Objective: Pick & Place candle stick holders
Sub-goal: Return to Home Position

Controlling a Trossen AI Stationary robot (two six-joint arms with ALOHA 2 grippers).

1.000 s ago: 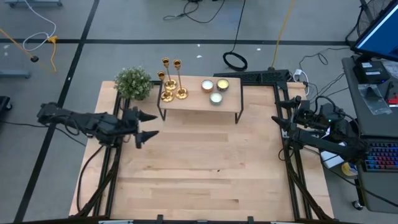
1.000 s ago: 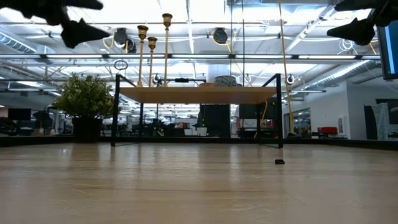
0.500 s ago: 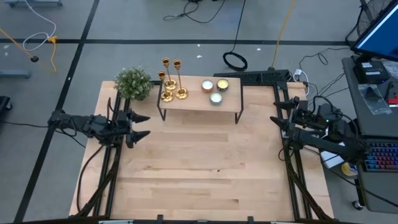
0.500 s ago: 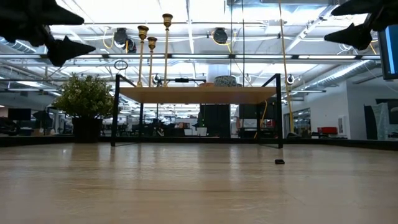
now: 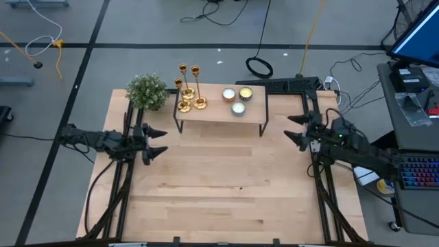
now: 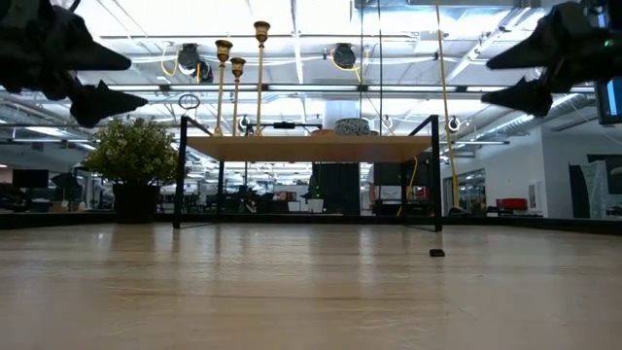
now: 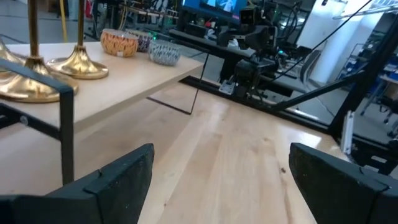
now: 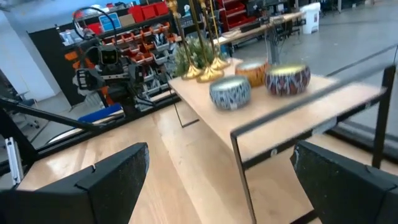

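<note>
The three candle stick holders (image 5: 184, 106) stand in a tight cluster on the left end of a small wooden shelf (image 5: 214, 112) with black metal legs, set at the far middle of the table (image 5: 219, 192). All three are upright: the round flared bases sit flat on the shelf top and the thin stems run straight up, cups at the top. In the low view the candle stick holders (image 6: 259, 78) rise well above the shelf (image 6: 311, 148) at three different heights. The left wrist view shows two of their gold bases (image 7: 78, 65) close together on the board.

On the right half of the same shelf sit three jar candles (image 5: 239, 108), apart from the candlesticks. A small green potted plant (image 5: 147, 91) stands on the table just left of the shelf.

The left gripper (image 5: 164, 140) hangs over the table's left edge, pointing toward the middle, its two fingers spread apart and holding nothing. The right gripper (image 5: 287, 127) hangs over the right edge, pointing back toward the left one, its fingers likewise apart and empty. Both sit well clear of the shelf, and in the low view the left gripper (image 6: 139, 81) and the right gripper (image 6: 484, 82) are raised high above the tabletop
</note>
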